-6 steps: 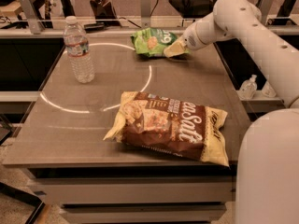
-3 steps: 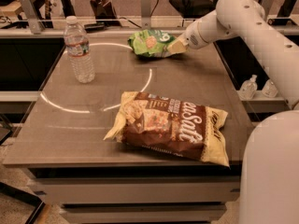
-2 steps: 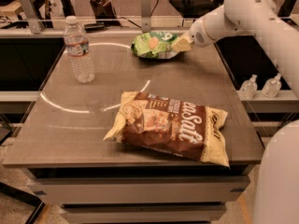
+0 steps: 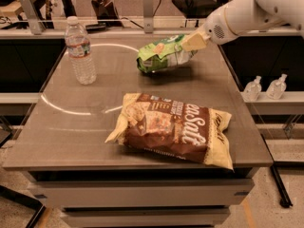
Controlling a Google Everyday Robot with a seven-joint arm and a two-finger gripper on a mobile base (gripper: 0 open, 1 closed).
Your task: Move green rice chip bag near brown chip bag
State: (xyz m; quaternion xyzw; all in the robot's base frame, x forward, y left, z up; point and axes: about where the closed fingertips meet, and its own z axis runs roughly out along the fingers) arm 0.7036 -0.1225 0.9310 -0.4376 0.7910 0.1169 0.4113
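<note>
**Holding the green rice chip bag (image 4: 160, 56) by its right end, upper centre of frame**

Green rice chip bag sits in the upper centre of the frame, over the far part of the worktop (image 4: 71, 122). A dark shadow under it suggests it is lifted just clear of the surface, though I can't be sure. Its long axis runs roughly left-right, with the right end tipped a little higher.

The gripper (image 4: 194, 42) is at that right end, closed on the bag's edge. Only one pale finger shows clearly. The bag hangs out to the left of the gripper. The arm (image 4: 247, 13) comes in from the upper right corner.

The brown chip bag (image 4: 175, 129) lies flat in the lower centre of the frame, near the front edge of the worktop. Its long axis also runs left-right, slanting down toward the right. It is directly below the green bag in the frame, apart from it, with bare worktop between them.

Key relation: the target is straight down-frame from the held bag, so the move is probably a pull toward the near edge with little sideways shift. The bags' long axes are already close to parallel. Risk: the dangling left end could drag or clip the brown bag if it is lowered too close.

A water bottle (image 4: 80, 51) stands upright at the upper left, well apart from both bags and off the path. Two small bottles (image 4: 251, 87) stand on a ledge off the worktop at the right.
</note>
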